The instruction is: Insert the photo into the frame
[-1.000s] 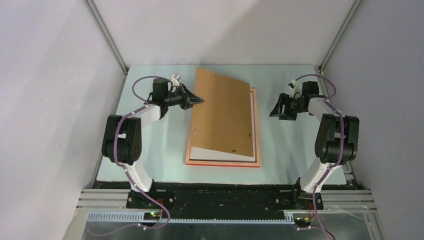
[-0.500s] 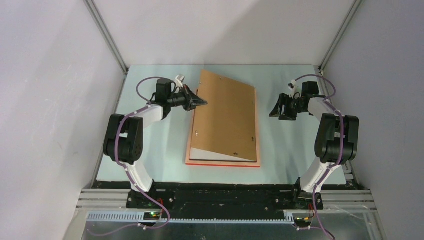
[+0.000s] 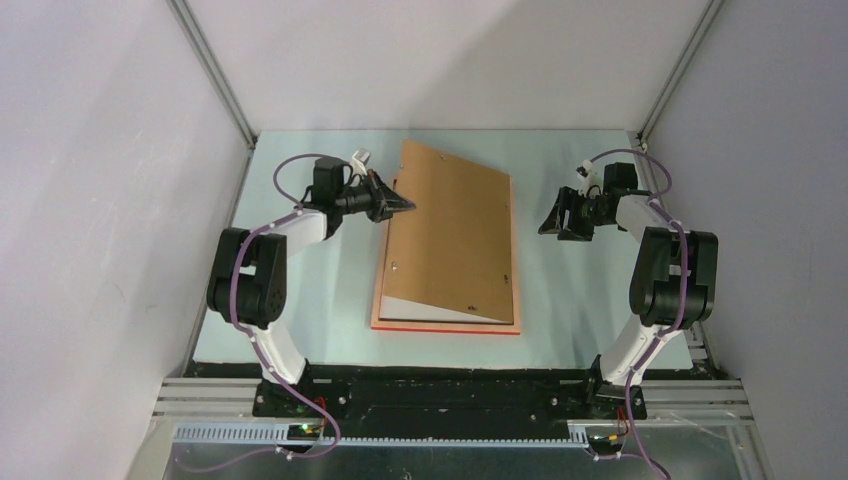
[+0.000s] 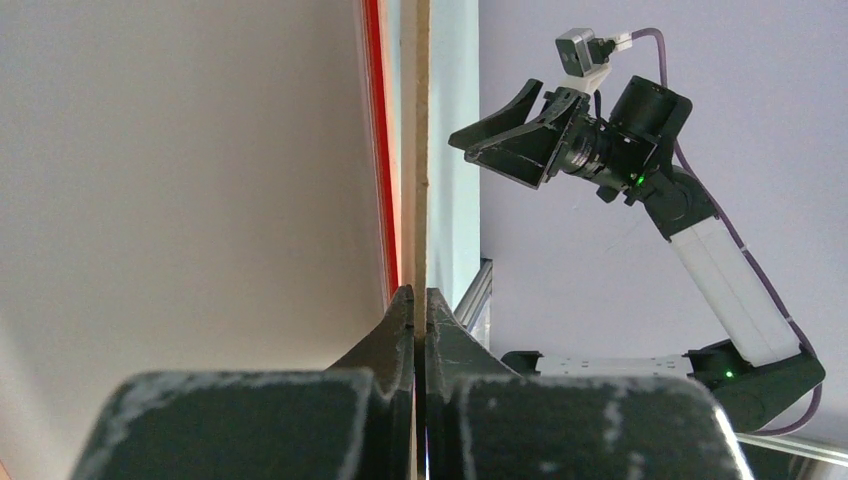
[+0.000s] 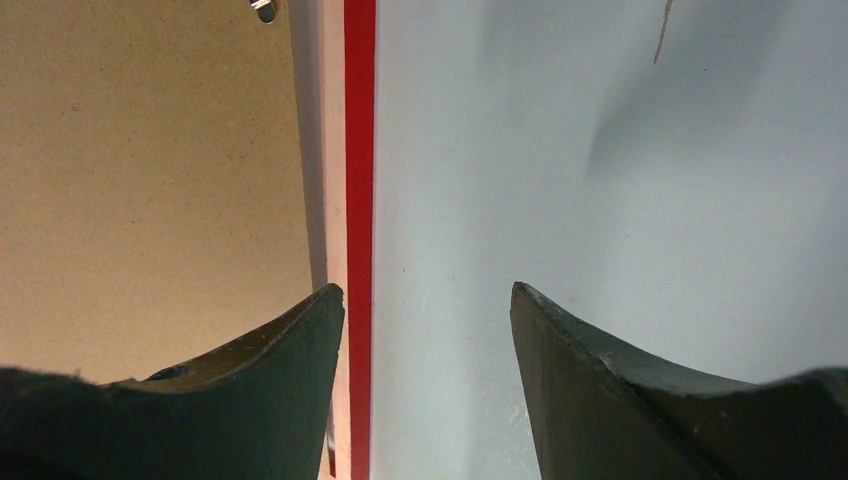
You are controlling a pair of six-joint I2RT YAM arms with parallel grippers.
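Note:
The frame (image 3: pixel 446 328) lies flat mid-table, back up, with a red rim. A plain brown backing board (image 3: pixel 450 230) lies over it, tilted, its left side raised. My left gripper (image 3: pixel 405 205) is shut on the board's left edge; in the left wrist view the fingers (image 4: pixel 400 330) clamp the thin board edge (image 4: pixel 423 150). A white sheet (image 3: pixel 425 307) shows under the board at the near end; no printed side of the photo is visible. My right gripper (image 3: pixel 550 225) is open and empty, just right of the frame's red edge (image 5: pixel 359 150).
The pale table (image 3: pixel 320 290) has grey walls on three sides and metal posts at the back corners. Both arm bases stand at the near edge. A small metal clip (image 5: pixel 262 8) sits on the board near its right edge.
My left gripper has moved a little right and back with the board, so the board's right edge has slid toward the frame's right side. The right arm has not moved.

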